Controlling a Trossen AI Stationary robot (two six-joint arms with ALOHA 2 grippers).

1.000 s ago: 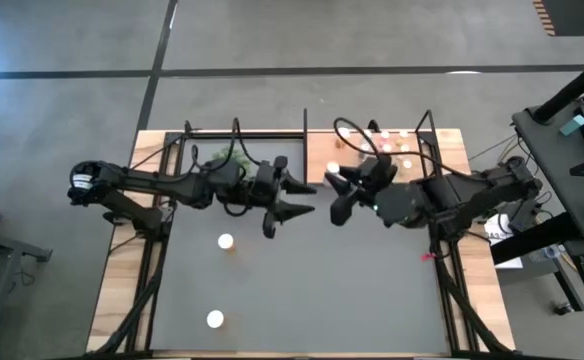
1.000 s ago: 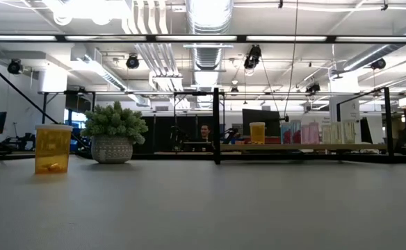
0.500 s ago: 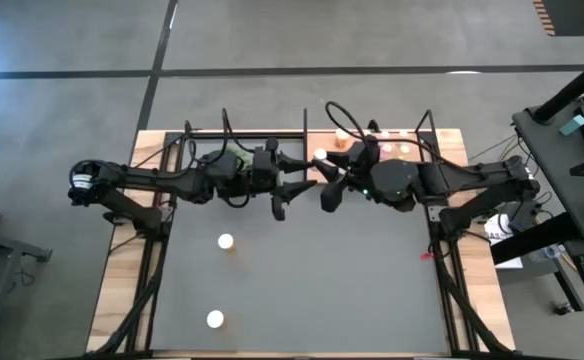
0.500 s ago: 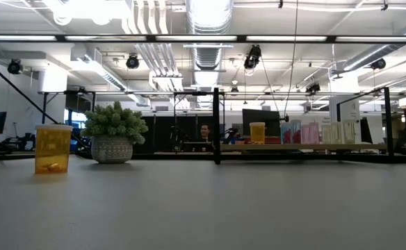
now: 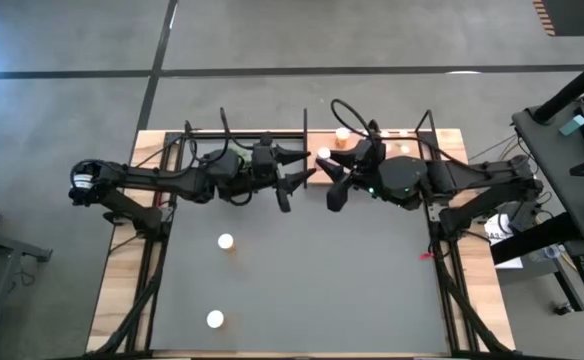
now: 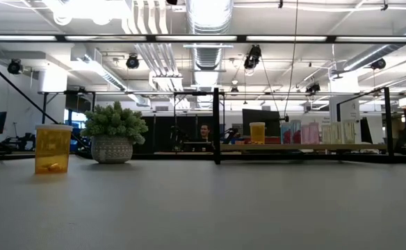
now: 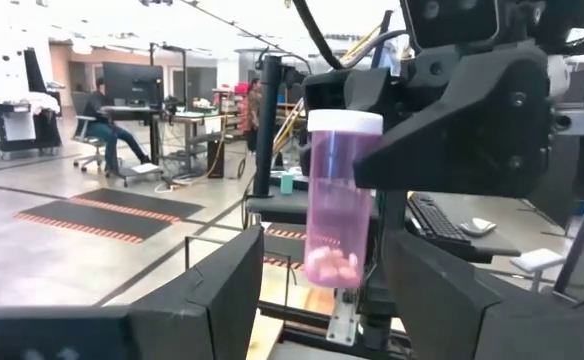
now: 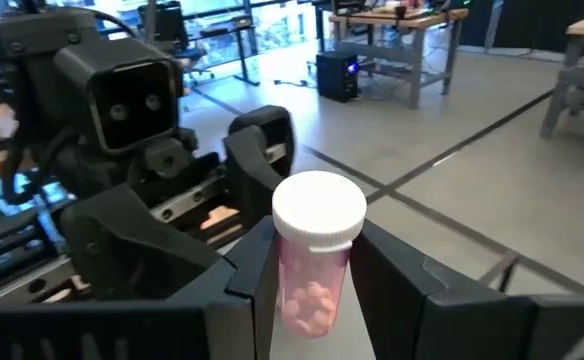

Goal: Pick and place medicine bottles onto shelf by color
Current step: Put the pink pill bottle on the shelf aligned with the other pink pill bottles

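Since a second ago both my arms have edged a little further toward the far edge, and the two grippers now face each other right in front of the shelf (image 5: 442, 140).

From above: my left gripper (image 5: 294, 168) stands open, fingers spread, just beside my right gripper (image 5: 329, 177), which carries a white-capped bottle at its tip. More bottles sit along the shelf, an orange one (image 5: 342, 137) on its left half. Two bottles stand on the dark worktop (image 5: 372, 290), one mid-left (image 5: 226, 242) and one nearer the front edge (image 5: 215, 319).

At table height: neither arm shows. An orange bottle (image 6: 53, 148) stands at left, near a potted plant (image 6: 114, 141); vials line the shelf behind the black post, with a person seated far beyond.

Left wrist: the pink bottle (image 7: 340, 198) hangs upright in the right gripper's clamp, pills in its bottom, between my open left fingers (image 7: 217, 290) but, as far as I can judge, not touching them.

Right wrist: my right fingers (image 8: 247, 270) are closed on the pink bottle (image 8: 315, 250), white cap up.
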